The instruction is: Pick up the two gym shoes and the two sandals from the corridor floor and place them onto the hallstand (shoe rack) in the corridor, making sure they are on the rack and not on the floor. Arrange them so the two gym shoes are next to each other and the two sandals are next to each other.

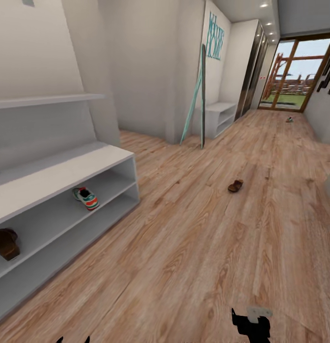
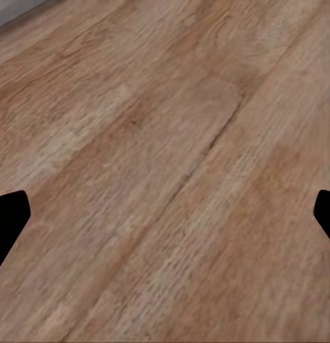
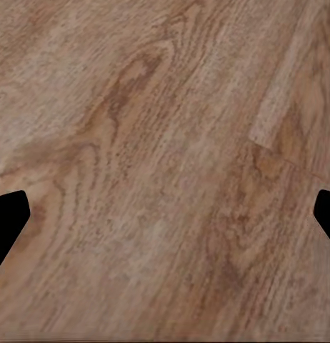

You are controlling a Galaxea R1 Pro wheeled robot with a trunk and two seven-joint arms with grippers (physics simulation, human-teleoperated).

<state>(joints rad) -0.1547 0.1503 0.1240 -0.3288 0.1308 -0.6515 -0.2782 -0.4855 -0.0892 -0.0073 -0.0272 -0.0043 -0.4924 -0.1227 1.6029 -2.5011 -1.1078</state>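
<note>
Head view: hallstand (image 1: 65,178) stands ahead and to the left of the left gripper (image 1: 73,339), whose two dark fingertips just show at the lower edge. One gym shoe (image 1: 86,198) sits on the upper open shelf, toe toward the corridor, teal stripes and orange-red patches visible. One sandal (image 1: 6,243) sits on the same shelf, further left, well apart from the gym shoe. Lower shelf is seen only in part.

Corridor floor (image 1: 193,238): second sandal (image 1: 235,186) lies on the planks far ahead of the right gripper (image 1: 251,326), roughly straight forward of it, well apart. A small shoe-like object (image 1: 289,119) lies much further down the corridor near the glazed door (image 1: 293,74); too small to identify. A teal and dark leaning frame (image 1: 197,100) rests against the wall corner beside a second grey unit (image 1: 218,116).

Left wrist view: left gripper (image 2: 165,214) fingertips sit at opposite edges, jaws spread wide, nothing between them, bare planks below.

Right wrist view: right gripper (image 3: 165,214) likewise spread wide and holding nothing, with wood grain and a plank joint below
</note>
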